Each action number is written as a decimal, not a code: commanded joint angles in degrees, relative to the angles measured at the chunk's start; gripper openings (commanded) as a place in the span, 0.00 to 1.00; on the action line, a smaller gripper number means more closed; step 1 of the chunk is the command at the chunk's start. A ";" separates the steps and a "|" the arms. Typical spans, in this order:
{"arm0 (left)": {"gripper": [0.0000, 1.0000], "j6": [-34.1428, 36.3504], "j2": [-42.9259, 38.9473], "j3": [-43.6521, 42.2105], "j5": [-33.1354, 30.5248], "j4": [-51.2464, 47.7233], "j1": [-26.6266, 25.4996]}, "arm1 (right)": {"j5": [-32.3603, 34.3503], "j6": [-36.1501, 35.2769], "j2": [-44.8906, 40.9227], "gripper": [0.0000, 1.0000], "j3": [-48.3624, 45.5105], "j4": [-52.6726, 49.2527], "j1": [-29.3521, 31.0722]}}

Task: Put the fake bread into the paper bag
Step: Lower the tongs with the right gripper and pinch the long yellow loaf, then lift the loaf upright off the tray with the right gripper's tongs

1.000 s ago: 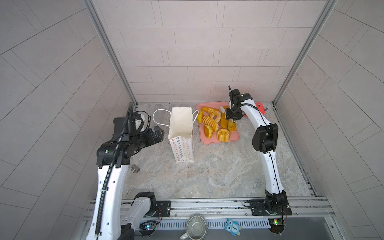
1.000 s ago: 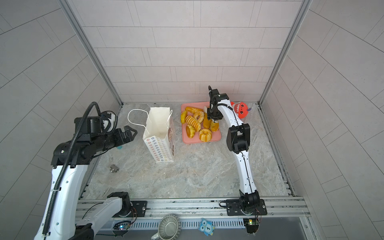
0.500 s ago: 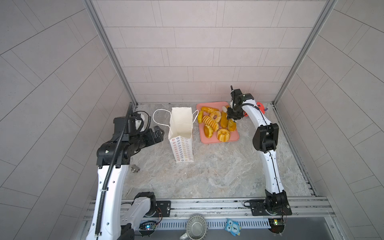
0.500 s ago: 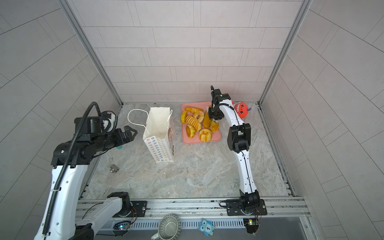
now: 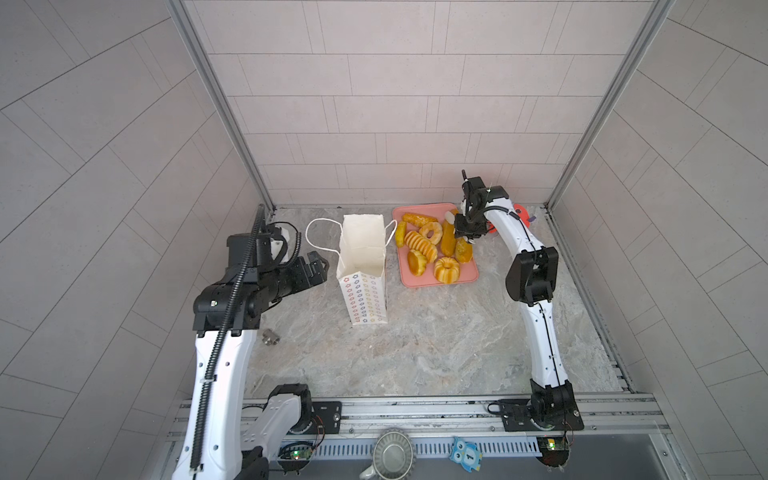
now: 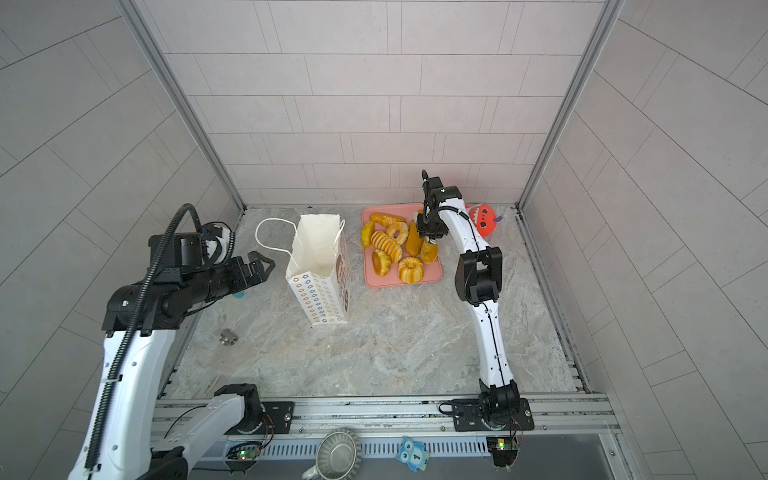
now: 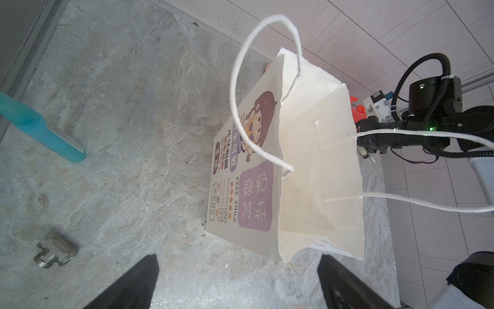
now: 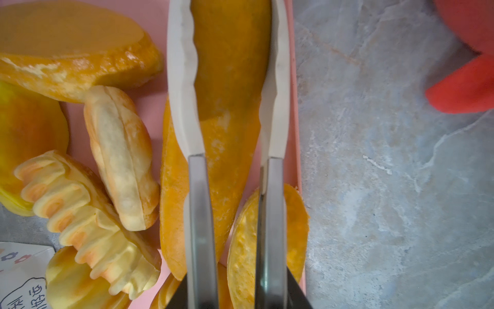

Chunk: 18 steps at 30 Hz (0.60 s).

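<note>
Marble tabletop (image 5: 415,353), tiled walls (image 5: 374,124).
Mid-frame, right gripper (image 5: 468,237) clamps 1 fake bread loaf (image 8: 230,80) on pink tray (image 5: 440,280); left gripper (image 5: 319,267) gapes by paper bag (image 5: 368,291).

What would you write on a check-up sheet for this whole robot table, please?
Surface: grey marbled tabletop.
Job's things: paper bag upright and open; fake bread heaped on the pink tray beside it.
Clutter: red plush toy beside the tray; metal fitting and teal bottle near the left arm.
Grippers: left gripper open, facing the bag; right gripper fingers closed on a long loaf at the tray.
Cables: black hose along the left arm; bag's cord handles hang loose.
Surroundings: tiled walls, metal rail in front.
</note>
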 commanded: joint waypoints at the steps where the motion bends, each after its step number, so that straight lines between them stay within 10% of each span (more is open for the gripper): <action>1: 1.00 -0.49 -0.29 0.25 0.81 -0.17 0.01 | -0.25 0.58 -6.30 0.37 1.47 -0.35 -0.11; 18: 0.95 -2.16 2.88 0.30 3.05 2.41 -2.18 | 4.68 -0.67 -15.80 0.34 0.75 -3.18 1.25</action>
